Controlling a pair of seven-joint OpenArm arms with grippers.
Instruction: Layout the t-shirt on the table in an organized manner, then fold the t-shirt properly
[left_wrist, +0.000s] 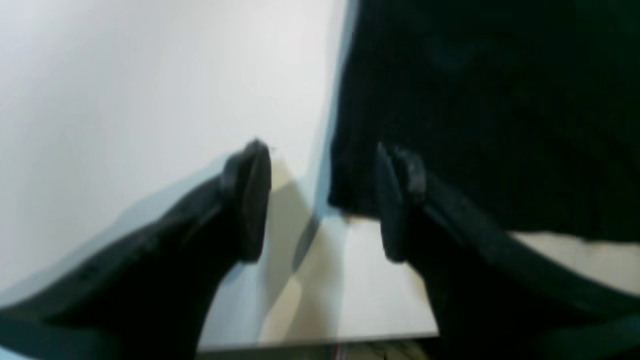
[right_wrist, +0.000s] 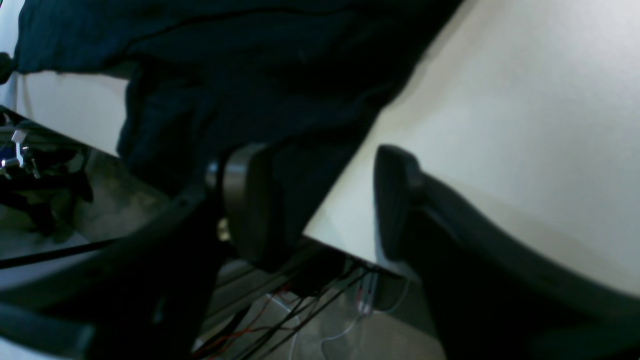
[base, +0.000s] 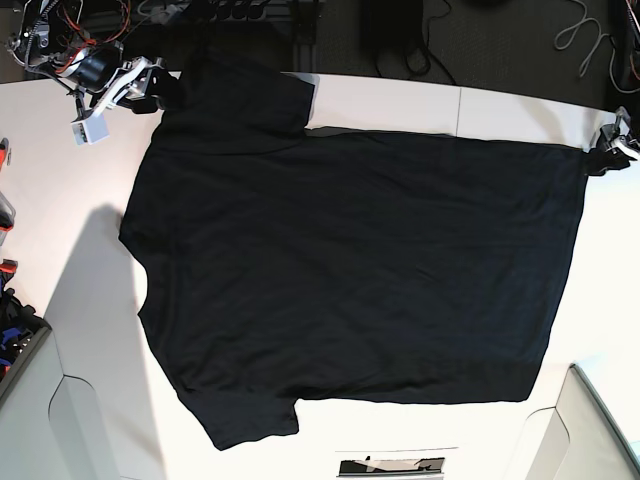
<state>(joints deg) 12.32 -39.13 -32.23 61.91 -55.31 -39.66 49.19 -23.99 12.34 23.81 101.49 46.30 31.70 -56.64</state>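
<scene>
The black t-shirt (base: 350, 270) lies spread flat on the white table (base: 400, 100), plain black side up; no print, patch or tag shows. One sleeve (base: 240, 95) reaches the far edge, the other (base: 245, 425) the near edge. My left gripper (base: 603, 152) is at the shirt's far right hem corner. In the left wrist view it (left_wrist: 325, 200) is open, its jaws either side of the shirt's corner (left_wrist: 475, 125). My right gripper (base: 152, 90) is at the far left sleeve. In the right wrist view it (right_wrist: 320, 200) is open, astride the shirt's edge (right_wrist: 250, 75) at the table (right_wrist: 525, 100) edge.
Cables and floor (right_wrist: 300, 320) lie beyond the table edge under the right gripper. A thin seam (base: 460, 110) crosses the far tabletop. Grey panels stand at the near right (base: 590, 420) and near left (base: 40, 400) corners. Wiring and electronics (base: 50, 40) sit at the far left.
</scene>
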